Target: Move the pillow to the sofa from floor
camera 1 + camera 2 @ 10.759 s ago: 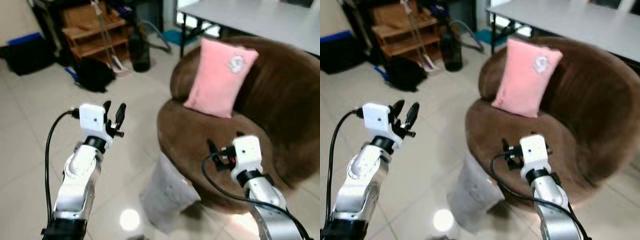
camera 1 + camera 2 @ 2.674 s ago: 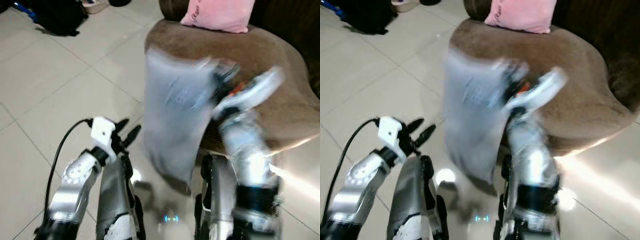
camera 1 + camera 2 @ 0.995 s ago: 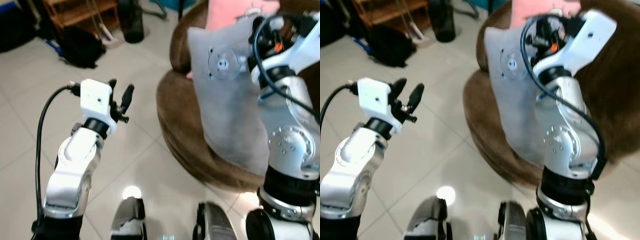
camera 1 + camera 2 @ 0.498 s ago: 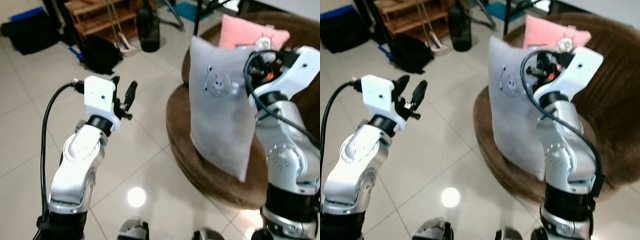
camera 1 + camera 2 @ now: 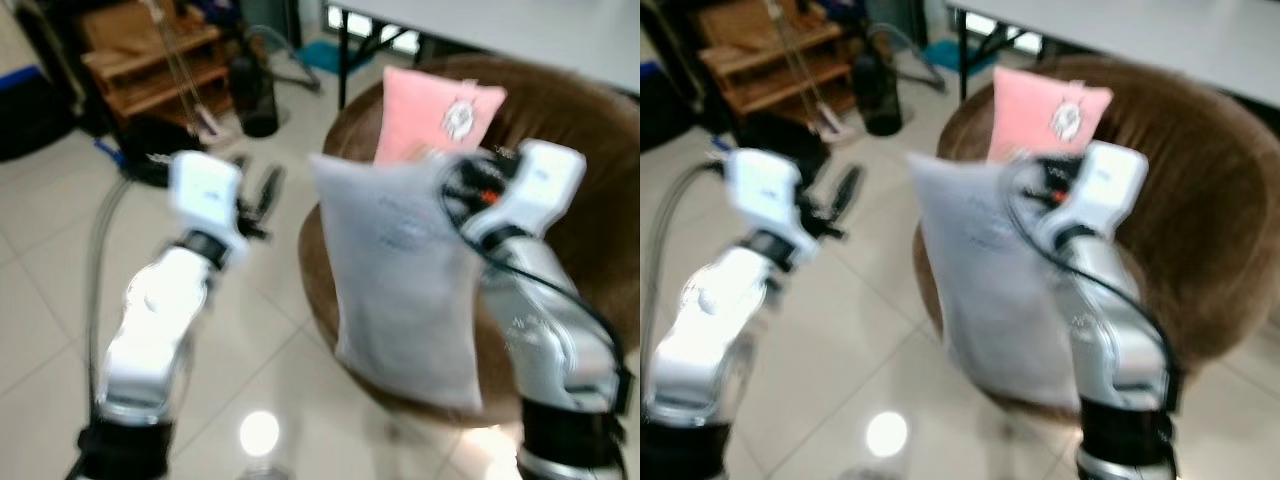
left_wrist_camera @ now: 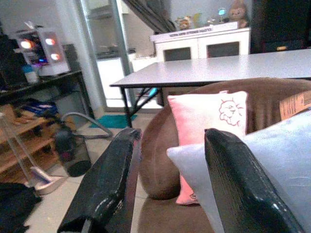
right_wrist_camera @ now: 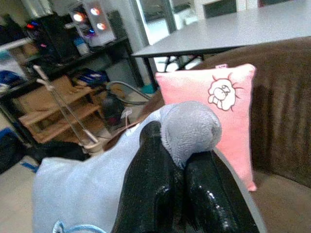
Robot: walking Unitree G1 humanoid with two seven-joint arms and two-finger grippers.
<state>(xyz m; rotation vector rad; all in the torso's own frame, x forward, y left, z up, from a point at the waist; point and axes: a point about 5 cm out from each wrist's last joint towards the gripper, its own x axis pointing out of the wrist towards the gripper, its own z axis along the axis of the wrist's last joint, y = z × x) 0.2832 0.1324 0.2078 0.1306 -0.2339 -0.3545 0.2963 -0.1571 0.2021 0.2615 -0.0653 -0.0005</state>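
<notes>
A grey pillow [image 5: 400, 275] hangs upright over the front of the round brown sofa [image 5: 570, 180]. My right gripper [image 5: 455, 185] is shut on the pillow's top corner [image 7: 187, 128]. In the right wrist view its fingers [image 7: 155, 187] pinch the grey fabric. A pink pillow [image 5: 435, 115] leans against the sofa's back. My left gripper [image 5: 255, 195] is held up over the floor to the left of the sofa, open with nothing between its fingers [image 6: 109, 182].
A white table [image 5: 520, 30] stands behind the sofa. At the back left are a wooden shelf [image 5: 150, 60], a dark bottle [image 5: 252, 98] and black bags [image 5: 150, 150]. The tiled floor [image 5: 40, 330] lies open to the left.
The camera has shifted and the picture is blurred. My right gripper has carried the grey pillow a little back towards the sofa's front edge. The left gripper stays raised and open.
</notes>
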